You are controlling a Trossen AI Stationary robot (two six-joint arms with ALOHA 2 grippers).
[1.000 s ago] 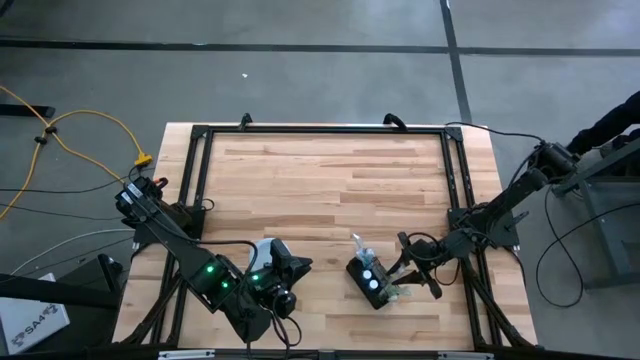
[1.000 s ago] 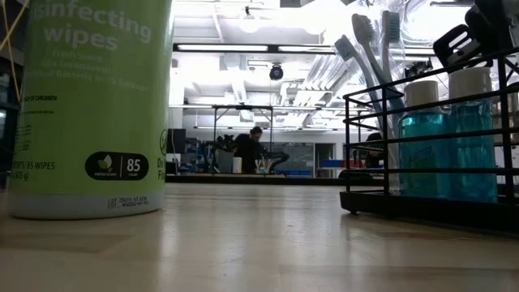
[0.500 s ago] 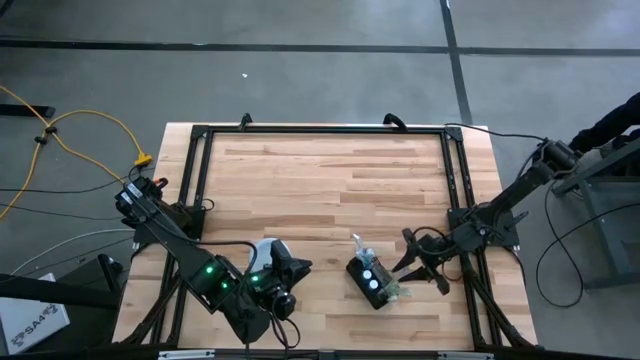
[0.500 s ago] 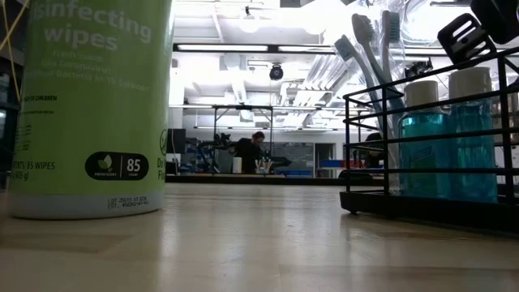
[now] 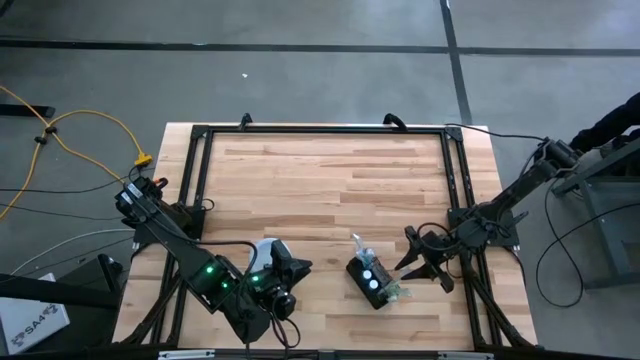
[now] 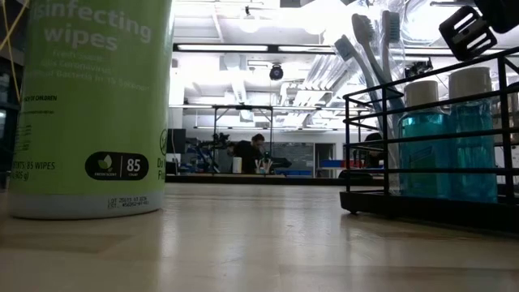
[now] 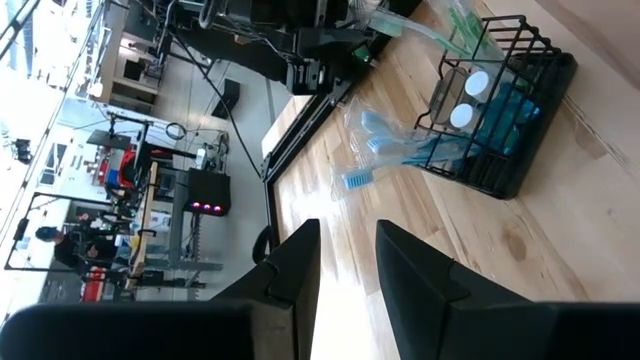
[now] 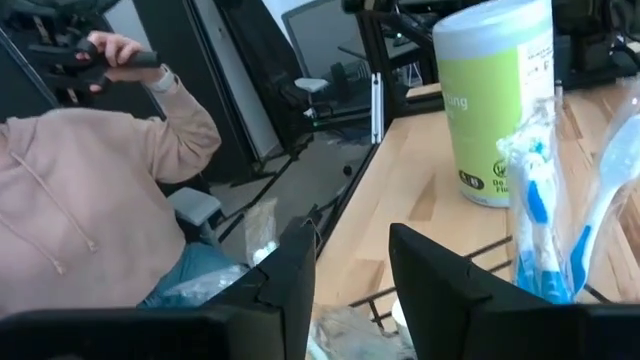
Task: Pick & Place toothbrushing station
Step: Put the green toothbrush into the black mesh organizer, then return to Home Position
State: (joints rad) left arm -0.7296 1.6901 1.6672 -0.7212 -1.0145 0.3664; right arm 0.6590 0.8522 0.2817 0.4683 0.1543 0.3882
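The toothbrushing station (image 5: pixel 372 283) is a black wire holder with two blue white-capped bottles and wrapped toothbrushes. Its base stands on the table near the front right; it also shows in the low view (image 6: pixel 426 146) and the left wrist view (image 7: pixel 500 110). My right gripper (image 5: pixel 410 256) hangs open just right of it, above table height (image 6: pixel 470 28), with nothing between its fingers (image 8: pixel 350 240). My left gripper (image 5: pixel 300 266) waits open at the front left, pointing toward the station (image 7: pixel 345 240).
A green canister of disinfecting wipes (image 5: pixel 262 253) stands upright beside my left gripper (image 6: pixel 93 105). A black metal frame (image 5: pixel 320 130) runs round the table's edges. A person in a pink hoodie (image 8: pixel 80 200) sits beyond the table's front edge.
My right gripper has drawn back from the station toward the table's right edge and risen a little, its fingers as wide apart as before. The station has stayed where it was.
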